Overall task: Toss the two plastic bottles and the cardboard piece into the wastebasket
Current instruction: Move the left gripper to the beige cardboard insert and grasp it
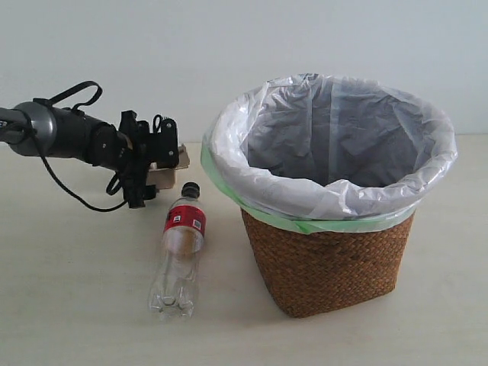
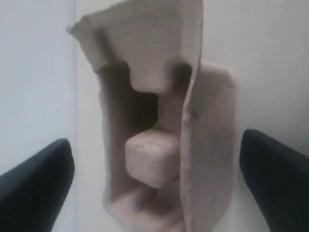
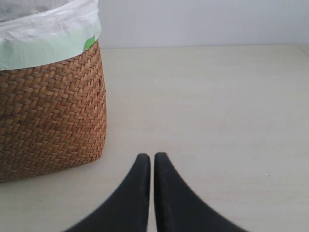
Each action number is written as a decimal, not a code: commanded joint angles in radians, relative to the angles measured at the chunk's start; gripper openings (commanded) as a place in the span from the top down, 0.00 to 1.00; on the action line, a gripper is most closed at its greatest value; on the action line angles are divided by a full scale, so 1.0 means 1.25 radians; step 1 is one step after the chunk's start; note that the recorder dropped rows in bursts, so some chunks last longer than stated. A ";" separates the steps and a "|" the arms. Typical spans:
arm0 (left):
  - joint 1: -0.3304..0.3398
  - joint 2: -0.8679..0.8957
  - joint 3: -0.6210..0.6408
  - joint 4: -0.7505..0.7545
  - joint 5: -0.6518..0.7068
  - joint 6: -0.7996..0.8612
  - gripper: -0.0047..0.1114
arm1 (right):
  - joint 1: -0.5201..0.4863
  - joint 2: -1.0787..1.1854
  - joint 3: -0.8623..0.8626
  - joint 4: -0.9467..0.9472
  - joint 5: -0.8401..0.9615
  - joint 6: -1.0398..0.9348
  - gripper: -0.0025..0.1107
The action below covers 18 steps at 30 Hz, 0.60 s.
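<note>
The tan cardboard piece [image 1: 171,169] stands left of the wastebasket [image 1: 328,263]. In the left wrist view the cardboard piece [image 2: 154,121] fills the space between the two dark fingers. My left gripper [image 1: 146,169] is open around it, with a gap on each side [image 2: 155,142]. The slim bottle [image 1: 179,255], black cap and red label, lies on the table in front of the cardboard. The wider green-capped bottle is out of view. My right gripper [image 3: 152,157] is shut on nothing, high over the table beside the wastebasket [image 3: 48,111].
The basket's white bag with a green edge [image 1: 335,194] folds over the rim. A black cable [image 1: 72,194] hangs from the left arm. A pale wall stands behind the table.
</note>
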<state>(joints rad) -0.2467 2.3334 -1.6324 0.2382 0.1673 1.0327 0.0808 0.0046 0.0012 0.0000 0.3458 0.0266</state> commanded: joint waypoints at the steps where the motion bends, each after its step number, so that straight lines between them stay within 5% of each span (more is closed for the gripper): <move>1: 0.019 0.009 0.002 -0.002 -0.021 0.000 0.28 | -0.005 -0.004 -0.001 -0.005 -0.006 -0.004 0.98; 7: 0.021 0.048 0.002 0.041 -0.022 0.000 0.62 | -0.005 -0.004 -0.001 -0.005 -0.006 -0.004 0.98; 11: 0.021 0.048 0.002 0.067 0.011 0.000 0.93 | -0.005 -0.004 -0.001 -0.005 -0.006 -0.004 0.98; 18: 0.021 -0.008 0.002 0.065 0.097 -0.009 0.93 | -0.005 -0.004 -0.001 -0.005 -0.006 -0.004 0.98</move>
<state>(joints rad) -0.2205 2.3453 -1.6407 0.3333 0.1850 1.0327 0.0808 0.0046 0.0012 0.0000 0.3458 0.0266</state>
